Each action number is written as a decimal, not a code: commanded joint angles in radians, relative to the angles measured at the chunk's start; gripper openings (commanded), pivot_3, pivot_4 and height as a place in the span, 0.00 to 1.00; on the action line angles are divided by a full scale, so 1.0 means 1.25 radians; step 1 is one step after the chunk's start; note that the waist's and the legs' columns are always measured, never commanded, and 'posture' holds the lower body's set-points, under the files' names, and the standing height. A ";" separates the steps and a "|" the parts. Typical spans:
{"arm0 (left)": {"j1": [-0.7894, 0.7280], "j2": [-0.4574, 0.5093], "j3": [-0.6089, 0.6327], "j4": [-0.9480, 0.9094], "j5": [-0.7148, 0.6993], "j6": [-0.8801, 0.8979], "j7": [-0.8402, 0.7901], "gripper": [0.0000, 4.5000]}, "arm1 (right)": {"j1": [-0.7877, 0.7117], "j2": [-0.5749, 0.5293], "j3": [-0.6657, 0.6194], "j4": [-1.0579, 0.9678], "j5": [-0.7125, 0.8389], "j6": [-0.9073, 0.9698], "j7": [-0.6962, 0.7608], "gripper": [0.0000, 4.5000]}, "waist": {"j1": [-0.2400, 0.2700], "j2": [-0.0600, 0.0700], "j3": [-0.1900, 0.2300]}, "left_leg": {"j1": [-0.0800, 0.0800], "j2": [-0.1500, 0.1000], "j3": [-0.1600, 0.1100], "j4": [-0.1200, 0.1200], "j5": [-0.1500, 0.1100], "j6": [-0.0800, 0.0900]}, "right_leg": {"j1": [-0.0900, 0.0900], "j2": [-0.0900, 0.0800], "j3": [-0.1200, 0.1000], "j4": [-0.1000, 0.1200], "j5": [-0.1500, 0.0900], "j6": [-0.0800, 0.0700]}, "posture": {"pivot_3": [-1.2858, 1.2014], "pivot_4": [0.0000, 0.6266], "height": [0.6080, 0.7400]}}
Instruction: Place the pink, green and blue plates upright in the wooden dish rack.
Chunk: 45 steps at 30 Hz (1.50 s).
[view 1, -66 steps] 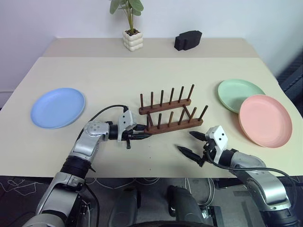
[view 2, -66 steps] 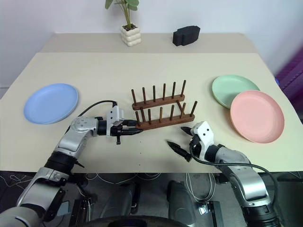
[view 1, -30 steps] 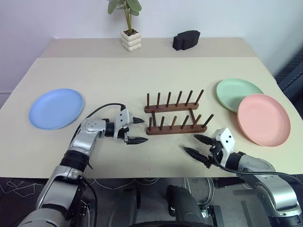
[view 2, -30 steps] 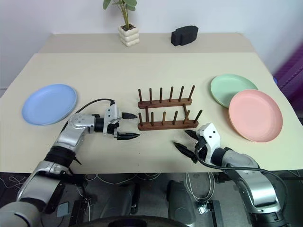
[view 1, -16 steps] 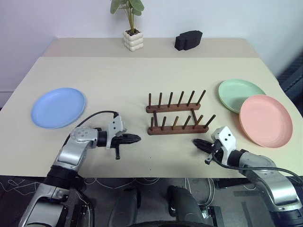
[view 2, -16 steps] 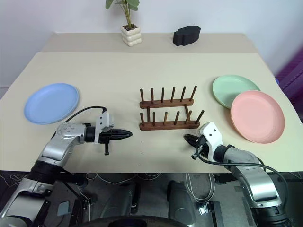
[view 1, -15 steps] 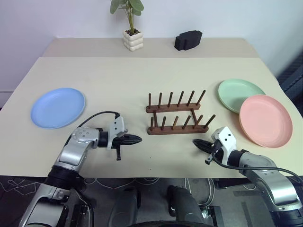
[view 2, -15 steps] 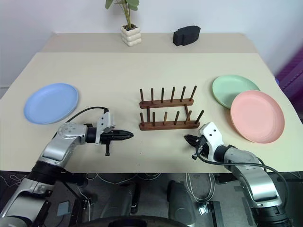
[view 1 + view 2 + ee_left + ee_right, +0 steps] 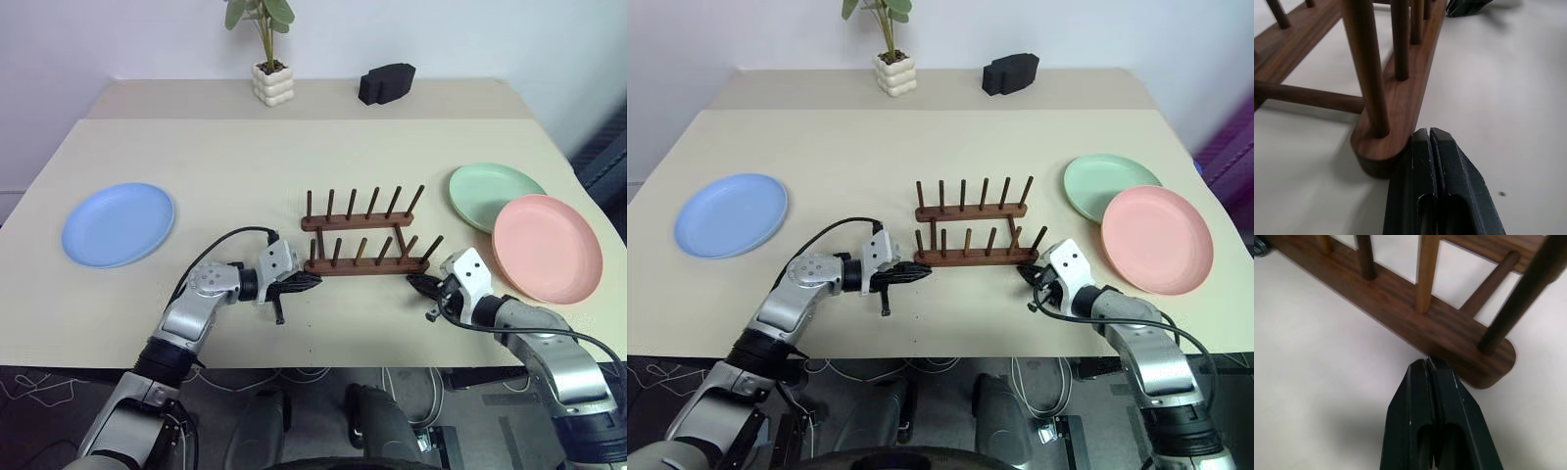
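Here, wooden dish rack [image 9: 364, 247] mid-table, long axis crosswise to you; left gripper [image 9: 310, 281] and right gripper [image 9: 416, 283], both pinched shut, empty, press near rail's opposite ends. Pink plate [image 9: 546, 247], green plate [image 9: 495, 196] right of rack; blue plate [image 9: 119, 223] far left.

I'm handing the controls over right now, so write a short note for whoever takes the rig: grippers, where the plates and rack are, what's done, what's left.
Left gripper: shut, empty, tips at the near rail's left end of the wooden dish rack.
Right gripper: shut, empty, tips at that rail's right end.
Rack: mid-table, no plates in it.
Blue plate: flat, far left.
Green plate and pink plate: flat at right, pink overlapping green.
Done: no plate racked.
Left: all three plates.
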 commanded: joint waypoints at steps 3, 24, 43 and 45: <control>-0.014 0.001 0.022 0.031 0.010 -0.027 0.038 0.01 | -0.032 0.018 0.006 0.030 -0.021 -0.022 -0.008 0.00 | -0.001 0.000 0.000 | 0.000 0.000 0.000 0.000 0.000 0.000 | 0.000 0.000 0.000 0.000 0.000 0.000 | 0.52 0.24 0.99; 0.082 0.059 0.042 -0.139 -0.124 0.071 -0.057 0.00 | 0.138 -0.109 -0.291 -0.269 0.191 0.149 0.073 0.61 | 0.001 0.001 0.001 | 0.000 0.001 -0.001 0.000 0.000 0.000 | 0.000 -0.001 0.000 0.000 0.000 0.000 | 0.52 0.24 0.99; 0.057 -0.007 -0.035 -0.199 -0.139 0.107 -0.086 0.00 | 0.158 -0.091 -0.255 -0.031 -0.055 0.043 -0.095 0.98 | -0.001 0.001 0.000 | -0.001 0.000 0.001 0.000 0.000 0.000 | 0.000 0.000 0.000 -0.002 0.000 0.000 | 0.52 0.24 0.99; 0.061 -0.006 -0.029 -0.193 -0.136 0.090 -0.084 0.00 | 0.157 -0.096 -0.232 -0.009 -0.084 0.024 -0.100 0.98 | -0.001 0.001 0.000 | -0.001 0.000 0.001 0.000 0.000 0.000 | 0.000 0.000 0.000 -0.002 0.000 0.000 | 0.52 0.24 0.99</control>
